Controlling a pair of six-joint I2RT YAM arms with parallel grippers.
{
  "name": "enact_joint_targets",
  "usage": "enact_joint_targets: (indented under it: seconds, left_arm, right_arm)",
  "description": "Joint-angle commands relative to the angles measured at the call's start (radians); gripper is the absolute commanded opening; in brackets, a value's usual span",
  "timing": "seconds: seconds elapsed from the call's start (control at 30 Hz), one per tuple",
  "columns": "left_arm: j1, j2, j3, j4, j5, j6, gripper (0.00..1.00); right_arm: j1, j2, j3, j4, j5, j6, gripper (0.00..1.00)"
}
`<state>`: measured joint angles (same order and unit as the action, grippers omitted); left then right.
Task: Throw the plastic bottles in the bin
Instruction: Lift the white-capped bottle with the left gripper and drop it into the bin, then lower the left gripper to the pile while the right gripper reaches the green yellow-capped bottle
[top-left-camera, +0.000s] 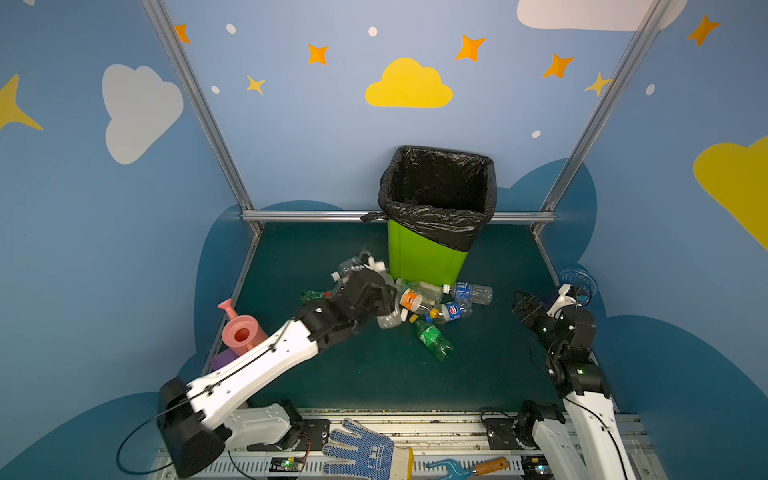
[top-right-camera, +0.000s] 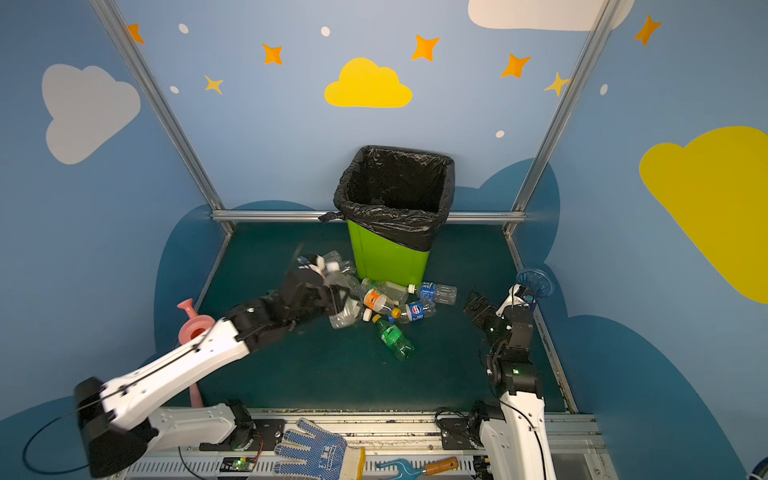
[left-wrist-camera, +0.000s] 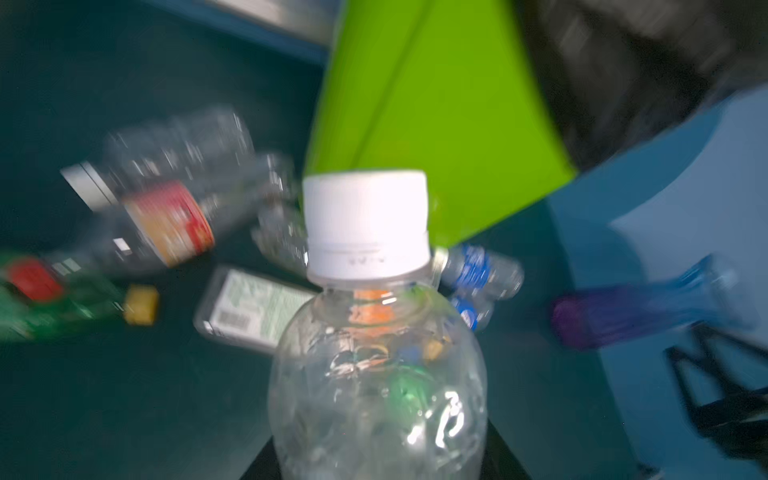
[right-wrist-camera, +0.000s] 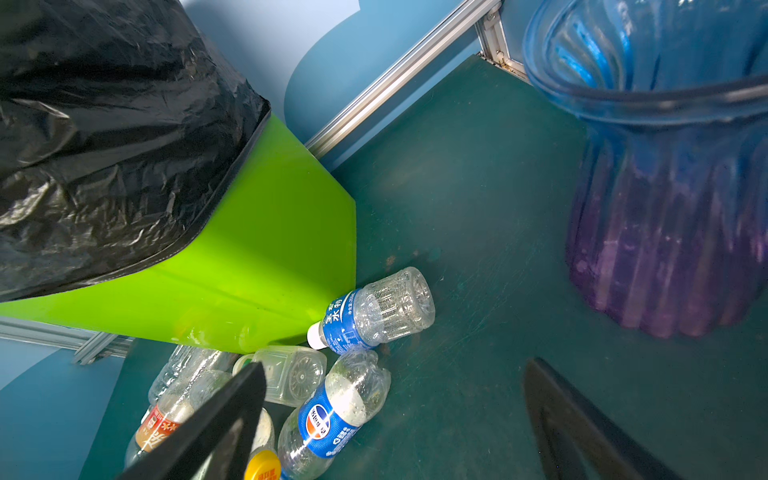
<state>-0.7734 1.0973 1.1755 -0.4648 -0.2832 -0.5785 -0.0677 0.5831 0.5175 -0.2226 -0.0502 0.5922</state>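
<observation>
Lime-green bin (top-left-camera: 424, 262), lined with a crinkled black bag (top-left-camera: 436, 226) folded over its rim, stands upright at the back of the dark green mat (top-left-camera: 374, 374). Noted at its foot: a heap of plastic bottles (top-left-camera: 426, 291) lying on their sides, some touching the bin's front wall. Among them are an orange-labelled bottle (top-left-camera: 411, 300), a blue-labelled water bottle (top-left-camera: 469, 291), a Pepsi bottle (top-left-camera: 453, 311) just beside it and, nearest the front, a green bottle (top-left-camera: 434, 343) with a yellow cap.

Left gripper (top-left-camera: 380, 301) is raised above the left side of the heap. Its wrist view shows a clear bottle (left-wrist-camera: 374, 374) with a white cap (left-wrist-camera: 365, 224) filling the foreground, dark finger edges tight against either side of its base: jaws closed on it. That bottle is in front of the bin and outside it, cap pointing toward the green wall. Everything behind it in that view is blurred.

Right gripper (right-wrist-camera: 395, 370) hangs over the mat between the heap and the blue-purple ribbed vase (right-wrist-camera: 665, 208), jaws spread wide, nothing between them.

A pink watering can (top-left-camera: 243, 332) stands at the mat's left edge, well apart from the bin
</observation>
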Motion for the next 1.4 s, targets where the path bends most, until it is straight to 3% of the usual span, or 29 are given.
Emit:
enact_joint_targets:
  seconds: [0.0, 0.1, 0.2, 0.27, 0.37, 0.47, 0.57, 0.63, 0.73, 0.8, 0.87, 0.93, 1.17, 1.37]
  left_arm:
    - [0.043, -0.139, 0.057, 0.138, -0.192, 0.238, 0.51]
    - [0.054, -0.19, 0.094, 0.337, -0.2, 0.375, 0.52]
    - [0.1, -0.139, 0.18, 0.42, -0.144, 0.406, 0.53]
    - [0.13, -0.064, 0.247, 0.481, -0.072, 0.401, 0.54]
    - [0.176, 0.166, 0.452, 0.477, 0.056, 0.351, 0.54]
    - [0.186, 0.515, 0.867, 0.246, 0.181, 0.311, 0.58]
    - [0.187, 0.929, 1.558, -0.238, 0.315, 0.291, 0.71]
    - [0.174, 1.12, 1.957, -0.394, 0.338, 0.287, 0.83]
    - [0.133, 0.894, 1.56, -0.157, 0.29, 0.329, 1.0]
    - [0.09, 0.706, 1.238, 0.056, 0.22, 0.404, 1.0]
    - [0.053, 0.517, 0.877, 0.39, 0.16, 0.465, 1.0]
    - [0.046, 0.39, 0.663, 0.557, 0.142, 0.479, 1.0]
    - [0.058, 0.098, 0.255, 0.573, 0.021, 0.495, 1.0]
    - [0.135, -0.091, -0.104, 0.544, -0.045, 0.357, 1.0]
  right_arm:
    - [-0.006, -0.02, 0.017, 0.016, -0.015, 0.02, 0.95]
    - [-0.005, -0.025, 0.018, 0.019, -0.023, 0.031, 0.95]
    - [-0.007, -0.029, 0.033, 0.011, -0.026, 0.028, 0.95]
    - [-0.007, -0.029, 0.044, 0.016, -0.04, 0.033, 0.95]
    - [-0.007, -0.031, 0.06, 0.015, -0.067, 0.043, 0.95]
    - [-0.009, -0.035, 0.063, 0.016, -0.094, 0.053, 0.95]
    - [-0.008, -0.05, 0.08, -0.026, -0.102, 0.035, 0.95]
    - [-0.01, -0.073, 0.094, -0.069, -0.092, 0.004, 0.95]
    - [-0.012, -0.119, 0.087, -0.095, -0.088, -0.016, 0.95]
    - [-0.012, -0.131, 0.074, -0.093, -0.1, -0.017, 0.95]
    - [-0.015, -0.125, 0.062, -0.087, -0.114, -0.01, 0.95]
    - [-0.013, -0.113, 0.052, -0.075, -0.142, -0.002, 0.95]
    - [-0.003, -0.068, 0.018, -0.015, -0.29, 0.012, 0.95]
    - [0.116, -0.039, -0.03, 0.0, -0.283, 0.024, 0.93]
